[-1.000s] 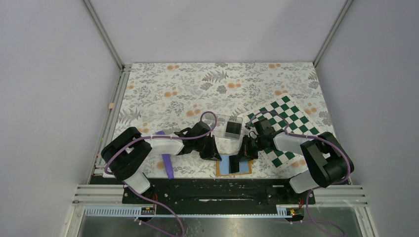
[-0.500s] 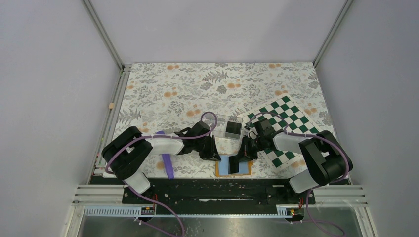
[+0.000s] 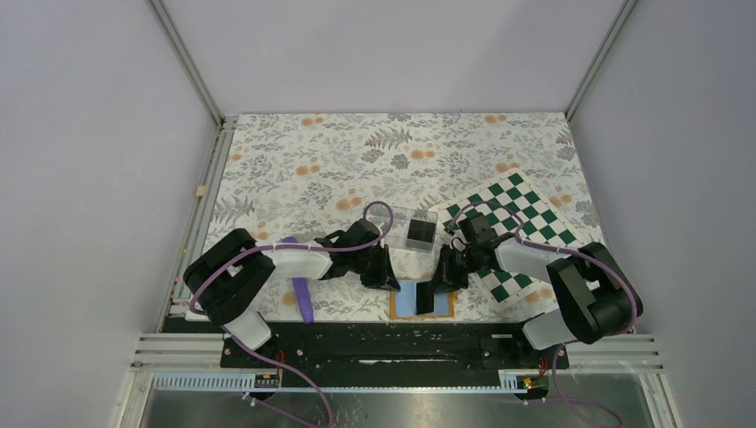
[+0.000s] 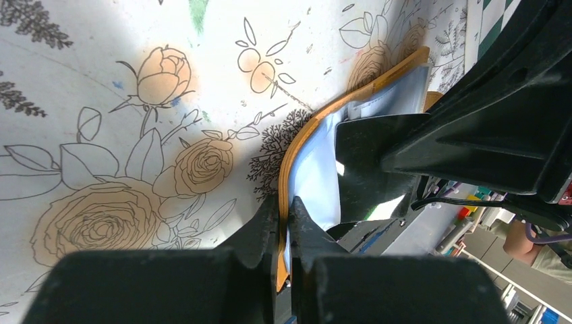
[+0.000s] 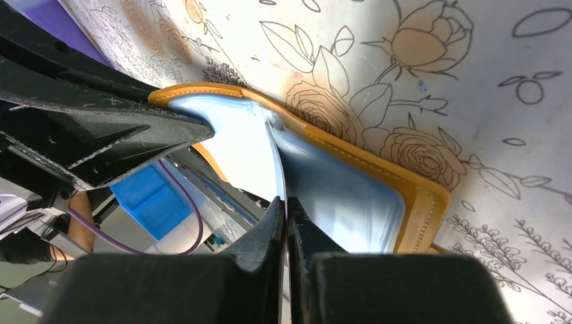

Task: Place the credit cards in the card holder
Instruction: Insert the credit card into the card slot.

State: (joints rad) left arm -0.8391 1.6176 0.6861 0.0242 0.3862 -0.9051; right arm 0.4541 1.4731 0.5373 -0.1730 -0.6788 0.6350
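Observation:
The card holder (image 3: 406, 303) lies open near the table's front edge, orange with light blue lining. My left gripper (image 3: 390, 283) is shut on its left cover edge, seen in the left wrist view as the orange cover (image 4: 297, 155) pinched between the fingers of that gripper (image 4: 284, 202). My right gripper (image 3: 435, 285) is shut on a dark credit card (image 3: 425, 300), held upright over the blue pockets. In the right wrist view the gripper (image 5: 284, 201) holds that credit card (image 5: 278, 169) edge-on against the card holder's lining (image 5: 337, 196). The left wrist view also shows the credit card (image 4: 367, 169). More black credit cards (image 3: 420, 233) sit behind.
A clear plastic box (image 3: 403, 219) holding the black cards stands just behind the grippers. A green and white chequered mat (image 3: 526, 227) lies at the right under the right arm. A purple strip (image 3: 301, 294) lies by the left arm. A floral cloth (image 3: 357, 160) covers the table.
The right gripper has shifted slightly right with the card, keeping it over the card holder's blue lining. The left gripper has not moved.

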